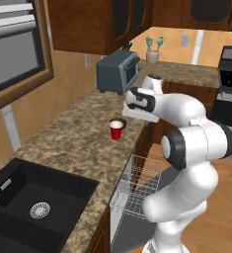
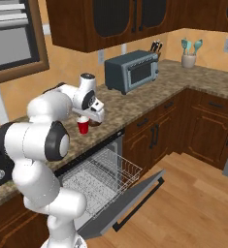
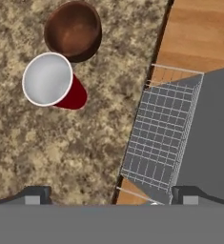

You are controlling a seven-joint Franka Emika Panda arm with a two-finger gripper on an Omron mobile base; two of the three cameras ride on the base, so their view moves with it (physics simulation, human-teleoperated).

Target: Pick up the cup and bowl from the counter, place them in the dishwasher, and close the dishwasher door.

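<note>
Gripper (image 3: 108,195) spread wide, holding nothing, above the counter (image 3: 61,152); cup (image 3: 51,81) beside bowl (image 3: 74,31) (not quite touching); dishwasher door (image 2: 135,193) lowered.

**Robot body: appearance as observed**

The arm (image 1: 186,163) is seen as a chain of glossy white, rounded segments, bulbous at the joints. Dark grey to black bands and discs are noted at the joints, the largest being a round dark ring on the big elbow housing at about 9 o'clock of that segment in the left base view. A short white cylindrical cap with a dark top is seen on the wrist. The hand block is white with a dark panel. Two small dark finger tips (image 3: 37,194) with pale grey square pads are seen in the hand view. No cables, screws or lettering can be made out.
</note>
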